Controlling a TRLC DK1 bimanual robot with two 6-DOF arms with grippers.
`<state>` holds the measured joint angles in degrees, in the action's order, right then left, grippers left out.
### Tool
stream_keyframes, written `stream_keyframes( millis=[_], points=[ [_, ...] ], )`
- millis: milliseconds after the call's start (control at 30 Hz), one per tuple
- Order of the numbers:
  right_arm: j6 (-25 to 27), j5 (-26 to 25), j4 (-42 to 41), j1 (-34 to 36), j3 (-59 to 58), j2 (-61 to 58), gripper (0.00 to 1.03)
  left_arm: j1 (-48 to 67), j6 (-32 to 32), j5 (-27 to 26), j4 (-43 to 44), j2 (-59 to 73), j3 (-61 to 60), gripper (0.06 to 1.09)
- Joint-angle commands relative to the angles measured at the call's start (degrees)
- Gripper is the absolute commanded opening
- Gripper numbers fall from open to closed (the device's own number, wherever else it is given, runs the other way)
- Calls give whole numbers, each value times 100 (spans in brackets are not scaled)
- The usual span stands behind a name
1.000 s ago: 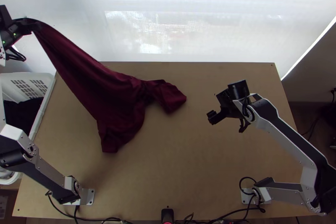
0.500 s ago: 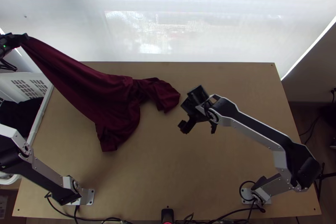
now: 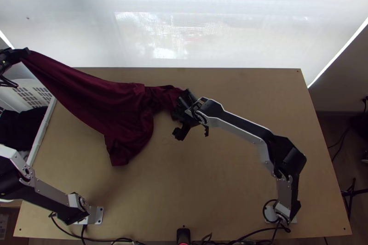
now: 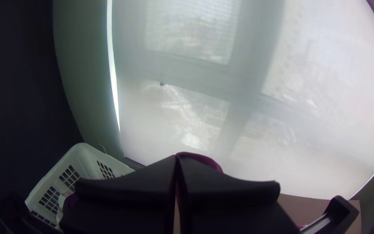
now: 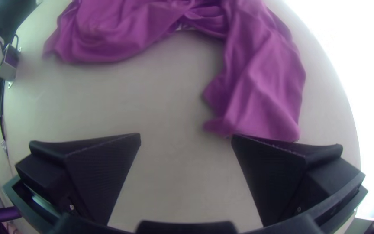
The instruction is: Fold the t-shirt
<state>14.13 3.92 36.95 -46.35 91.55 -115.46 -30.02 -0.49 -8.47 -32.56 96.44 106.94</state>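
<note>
See the dark red t-shirt on the left of the table, bunched and creased where resting, with one part drawn up past the far left corner; judge it soft, light and floppy, hard to damage but quick to crumple or twist. Look to the raised part: pinched in the left gripper, with both fingers pressed together; can't tell hem from sleeve there. Look to the opposite end: close to the right gripper, spread wide and holding nothing, with a loose flap just beside one fingertip; best take hold at the flap's outer edge, pinching low against the wood; risk biting several layers at once, or merely pushing the flap into more wrinkles. Count this as early, with no neat fold made; likely need both ends held, then a gentle stretch and a laying flat. Find by the table's left edge a white basket with dark cloth inside; keep the shirt's lifted stretch from snagging on the rim. Find beyond the far edge a pale blind.
</note>
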Motion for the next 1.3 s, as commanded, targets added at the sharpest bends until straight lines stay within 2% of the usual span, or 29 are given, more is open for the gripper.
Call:
stream_keyframes(
  millis=[0, 67, 167, 367, 400, 467, 500, 800, 1267],
  points=[
    [178, -6, -30, 363, 698, -636, 97, -4, -83, 3, 206, -135, -402, 9],
    [204, -6, -30, 416, 830, -768, 95, 31, -100, 3, 215, -143, -445, 9],
    [213, -6, -21, 460, 935, -917, 83, 40, -109, 3, 215, -143, -454, 9],
    [248, -6, 32, 469, 909, -1058, 47, 23, -48, 3, 223, -152, -454, 9],
    [292, -6, 58, 469, 891, -1058, 38, 14, -39, 3, 223, -152, -454, 9],
    [310, -6, 84, 469, 865, -1058, 12, 23, -48, 3, 223, -170, -454, 9],
    [318, -6, 137, 469, 856, -1049, 3, 23, -48, 3, 223, -196, -454, 9],
    [195, -6, 155, 609, 373, -249, 3, 67, -56, 3, 302, -425, -445, 9],
    [72, -6, 471, 1655, -225, 2133, 3, 119, -162, 3, 522, -1787, -437, 9]
  ],
)
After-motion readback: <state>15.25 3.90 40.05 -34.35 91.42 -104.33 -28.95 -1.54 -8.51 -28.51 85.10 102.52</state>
